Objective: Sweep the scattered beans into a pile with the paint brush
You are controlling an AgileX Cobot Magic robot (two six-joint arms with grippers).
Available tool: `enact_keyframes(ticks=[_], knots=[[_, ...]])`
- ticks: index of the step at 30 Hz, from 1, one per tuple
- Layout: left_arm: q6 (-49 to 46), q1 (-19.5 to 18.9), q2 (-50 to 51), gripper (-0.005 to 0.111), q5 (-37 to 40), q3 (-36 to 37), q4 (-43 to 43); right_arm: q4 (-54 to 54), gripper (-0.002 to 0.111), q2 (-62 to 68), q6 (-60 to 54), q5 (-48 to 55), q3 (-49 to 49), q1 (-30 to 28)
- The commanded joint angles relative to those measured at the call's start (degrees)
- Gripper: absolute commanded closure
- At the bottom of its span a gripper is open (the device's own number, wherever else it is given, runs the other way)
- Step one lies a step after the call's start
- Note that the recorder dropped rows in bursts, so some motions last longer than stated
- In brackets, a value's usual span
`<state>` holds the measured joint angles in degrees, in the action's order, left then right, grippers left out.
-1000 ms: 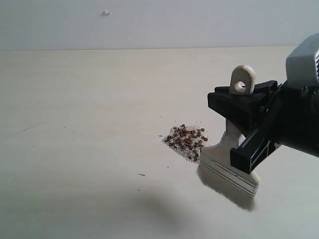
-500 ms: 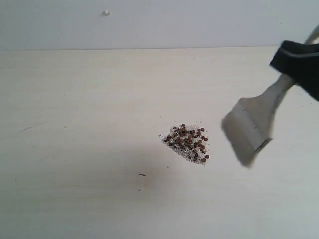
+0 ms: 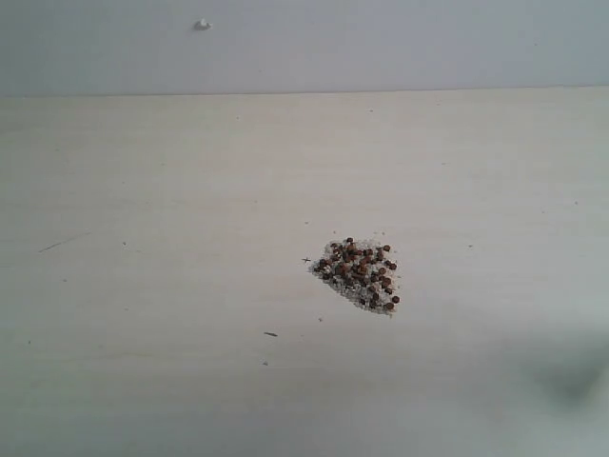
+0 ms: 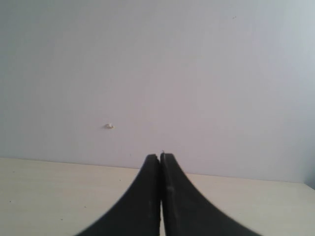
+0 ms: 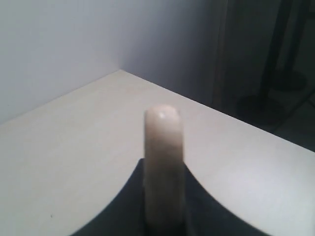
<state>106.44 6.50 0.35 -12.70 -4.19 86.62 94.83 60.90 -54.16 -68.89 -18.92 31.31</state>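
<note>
The small pile of reddish-brown round beans and whitish crumbs is lying on the pale table. The right gripper is clamping the cream handle of the flat paint brush, which is standing between its dark fingers. The left gripper is pressing its black fingers together with nothing between them.

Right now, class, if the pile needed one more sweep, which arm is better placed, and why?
The right. The right gripper holds the brush by its handle; the left gripper is shut, empty, and faces the wall, with the pile out of its view.
</note>
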Motion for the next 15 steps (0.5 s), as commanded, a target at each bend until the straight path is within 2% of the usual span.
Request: enact_keyframes(ticks=[1,4,15], knots=[[0.2,0.0,-0.4,0.107,0.0,0.3,0.2,-2.0,0.108,1.3,4.3,-1.1,0.1,0.0],[0.2,0.0,-0.4,0.107,0.0,0.3,0.2,-1.9,0.108,1.3,11.2,-0.6,0.1,0.0],[0.2,0.0,-0.4,0.107,0.0,0.3,0.2,-1.9,0.108,1.3,11.4,-0.6,0.1,0.0]])
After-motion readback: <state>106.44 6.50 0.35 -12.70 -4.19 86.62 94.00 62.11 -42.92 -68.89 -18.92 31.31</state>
